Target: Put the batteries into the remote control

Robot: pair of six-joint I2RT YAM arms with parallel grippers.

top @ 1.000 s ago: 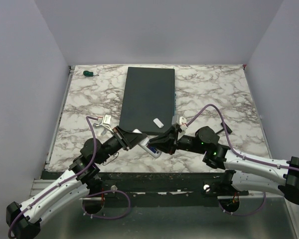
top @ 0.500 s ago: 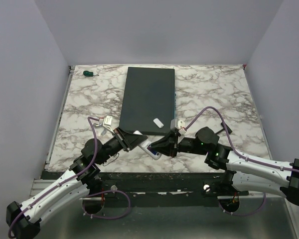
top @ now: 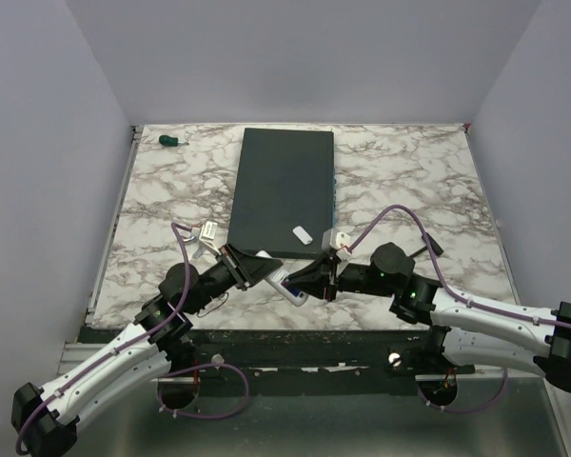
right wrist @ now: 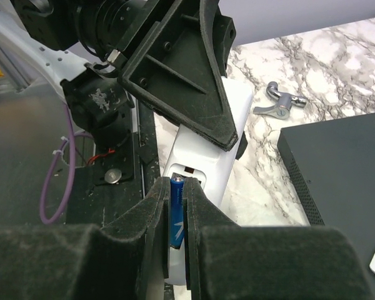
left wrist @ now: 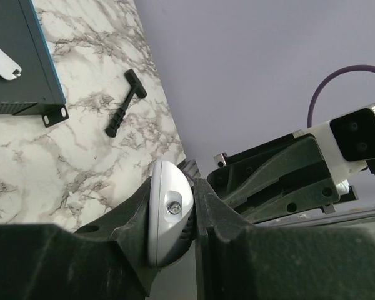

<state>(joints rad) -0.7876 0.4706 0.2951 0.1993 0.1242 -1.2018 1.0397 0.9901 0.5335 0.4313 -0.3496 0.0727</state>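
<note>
The white remote control [top: 284, 282] is held off the table near the front edge, clamped across its body by my left gripper [top: 257, 269]. In the left wrist view its rounded end [left wrist: 169, 212] sits between the shut fingers. In the right wrist view its back [right wrist: 219, 169] faces up with the open battery bay showing. My right gripper [right wrist: 177, 187] is shut on a blue battery [right wrist: 177, 225], and the battery's tip is at the bay's edge. In the top view this gripper [top: 309, 279] is right against the remote. I cannot make out the second battery.
A large dark grey slab [top: 284, 190] lies mid-table with the small white cover piece [top: 303, 234] on it. A green-handled screwdriver [top: 171, 141] lies at the far left. A black T-shaped tool [left wrist: 125, 103] and a grey metal piece [right wrist: 278, 103] lie on the marble.
Both grippers have shifted slightly together near the front edge. My right gripper with the blue battery has closed in on the remote's bay.
</note>
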